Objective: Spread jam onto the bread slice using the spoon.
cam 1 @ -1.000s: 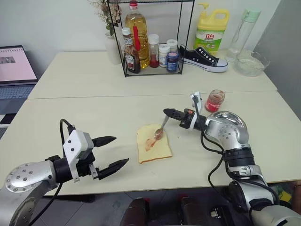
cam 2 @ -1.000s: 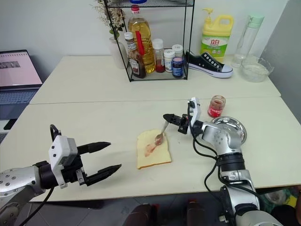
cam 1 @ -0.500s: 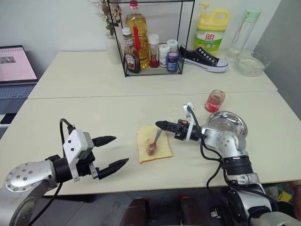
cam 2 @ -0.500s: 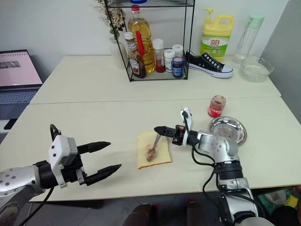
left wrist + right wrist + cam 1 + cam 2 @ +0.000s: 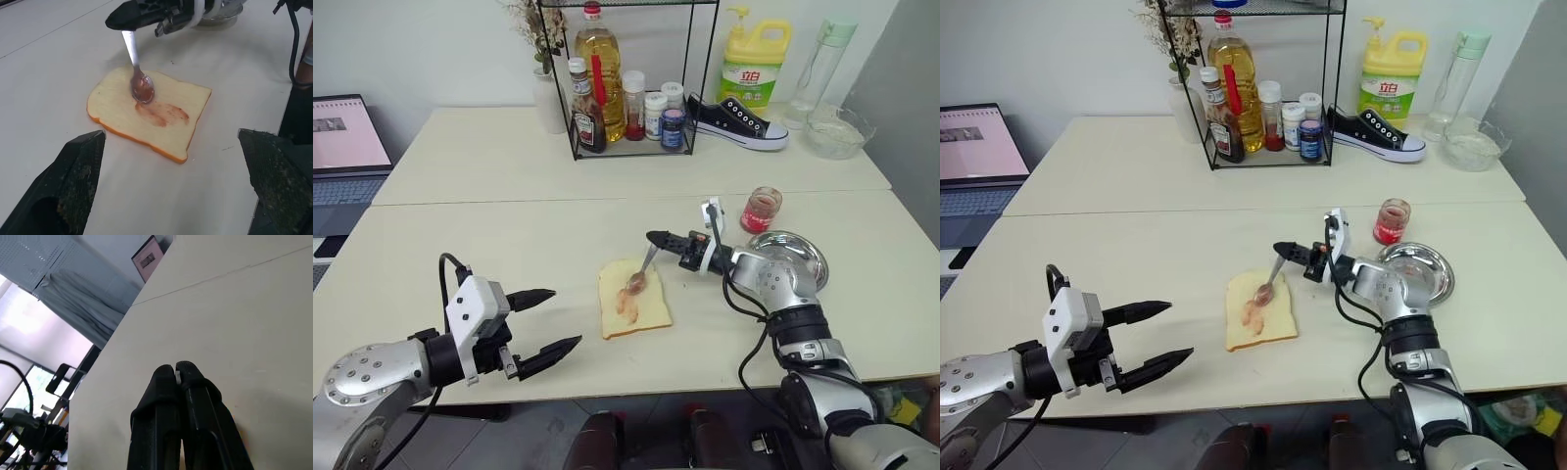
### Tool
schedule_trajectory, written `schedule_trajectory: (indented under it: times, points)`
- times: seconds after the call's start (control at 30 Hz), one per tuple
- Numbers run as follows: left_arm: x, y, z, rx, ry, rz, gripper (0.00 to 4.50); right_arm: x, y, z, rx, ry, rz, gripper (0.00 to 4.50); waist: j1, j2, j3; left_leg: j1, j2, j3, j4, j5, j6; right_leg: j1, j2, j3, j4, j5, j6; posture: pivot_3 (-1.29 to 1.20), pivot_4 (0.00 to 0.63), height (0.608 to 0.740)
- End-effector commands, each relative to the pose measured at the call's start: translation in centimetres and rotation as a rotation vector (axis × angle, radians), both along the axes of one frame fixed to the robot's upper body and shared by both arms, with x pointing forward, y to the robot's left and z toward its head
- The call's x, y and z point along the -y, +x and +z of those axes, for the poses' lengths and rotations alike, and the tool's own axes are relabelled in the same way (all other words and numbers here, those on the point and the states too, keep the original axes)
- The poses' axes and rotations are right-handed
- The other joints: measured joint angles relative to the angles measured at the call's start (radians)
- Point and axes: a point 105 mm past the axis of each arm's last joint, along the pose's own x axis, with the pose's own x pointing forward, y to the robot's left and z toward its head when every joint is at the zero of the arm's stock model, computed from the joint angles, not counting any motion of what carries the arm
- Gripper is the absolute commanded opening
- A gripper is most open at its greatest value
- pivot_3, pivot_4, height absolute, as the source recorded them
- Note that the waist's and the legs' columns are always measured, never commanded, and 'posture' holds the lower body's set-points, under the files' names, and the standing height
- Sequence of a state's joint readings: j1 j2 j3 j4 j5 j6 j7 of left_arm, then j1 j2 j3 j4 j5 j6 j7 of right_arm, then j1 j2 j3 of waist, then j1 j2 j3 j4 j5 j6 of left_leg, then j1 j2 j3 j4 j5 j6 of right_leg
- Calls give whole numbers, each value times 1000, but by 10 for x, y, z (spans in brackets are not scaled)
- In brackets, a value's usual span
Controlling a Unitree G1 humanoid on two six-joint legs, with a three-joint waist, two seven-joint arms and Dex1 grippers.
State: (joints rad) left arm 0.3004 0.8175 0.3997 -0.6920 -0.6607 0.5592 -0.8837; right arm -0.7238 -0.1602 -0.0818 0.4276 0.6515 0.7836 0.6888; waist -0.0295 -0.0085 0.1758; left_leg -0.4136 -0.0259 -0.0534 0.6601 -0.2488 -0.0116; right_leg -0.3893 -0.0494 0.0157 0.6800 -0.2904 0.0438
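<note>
The right gripper [image 5: 652,237] is clenched on the spoon [image 5: 643,270] handle, the bowl resting on the far part of the bread slice [image 5: 633,299] — jam [image 5: 161,113] lies smeared in a reddish streak just beside it. The slice sits flat on the bench [image 5: 509,245]. The left gripper [image 5: 556,319] hangs released, fingers spread wide, well apart from the bread. The jam jar [image 5: 761,209] stands beside a steel plate [image 5: 803,253].
</note>
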Motion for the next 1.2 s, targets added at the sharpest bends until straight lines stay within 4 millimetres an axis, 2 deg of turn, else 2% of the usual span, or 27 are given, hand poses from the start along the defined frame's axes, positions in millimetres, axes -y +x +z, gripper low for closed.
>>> schedule_trajectory:
  times: [0.03, 0.1, 0.23, 0.4, 0.5, 0.63, 0.8, 1.0, 1.2]
  points:
    - [2, 0, 9, 49, 10, -15, 4500, 7, 8, 15, 36, 34, -46, 25, 0, 0, 0, 0, 0, 0, 0, 0, 0, 0, 0, 0, 0, 0, 0, 0, 150, 740]
    - [2, 0, 9, 49, 10, -17, 4500, 7, 5, 20, 28, 63, -21, 25, 0, 0, 0, 0, 0, 0, 0, 0, 0, 0, 0, 0, 0, 0, 0, 0, 150, 740]
    - [2, 0, 9, 48, 11, -23, 4500, 3, -19, 26, -6, 93, 123, 25, 0, 0, 0, 0, 0, 0, 0, 0, 0, 0, 0, 0, 0, 0, 0, 0, 150, 740]
    - [2, 0, 9, 48, 12, -28, 4500, -2, -40, 16, -34, 60, 226, 25, 0, 0, 0, 0, 0, 0, 0, 0, 0, 0, -1, 1, 0, 0, 0, 0, 150, 740]
    - [2, 0, 9, 48, 12, -29, 4500, -4, -45, 11, -32, 40, 237, 25, -1, 0, 0, 0, 0, 0, 0, 0, 0, 0, -1, 1, 0, 0, 0, 0, 150, 740]
    - [2, -1, 9, 49, 14, -30, 4500, -10, -48, -6, -13, -27, 244, 25, 0, 0, 0, 0, 0, 0, 0, 0, 0, 0, 0, 1, 0, 0, 0, 0, 150, 740]
    - [2, -1, 9, 50, 15, -30, 4500, -16, -37, -8, 15, -41, 188, 25, -1, 0, 0, 0, 0, 0, 0, 0, 0, 0, 0, 1, 0, 0, 0, 0, 150, 740]
    - [2, -1, 10, 52, 16, -27, 4500, -24, -19, 12, 23, 28, 125, 25, 0, 0, 0, 0, 0, 0, 0, 0, 0, 0, 0, 1, 0, 0, 0, 0, 150, 740]
    - [3, -1, 10, 53, 13, -24, 4500, -24, -9, 11, 17, 29, 60, 25, 0, 0, 0, 0, 0, 0, 0, 0, 0, 0, 0, 1, 0, 0, 0, 0, 150, 740]
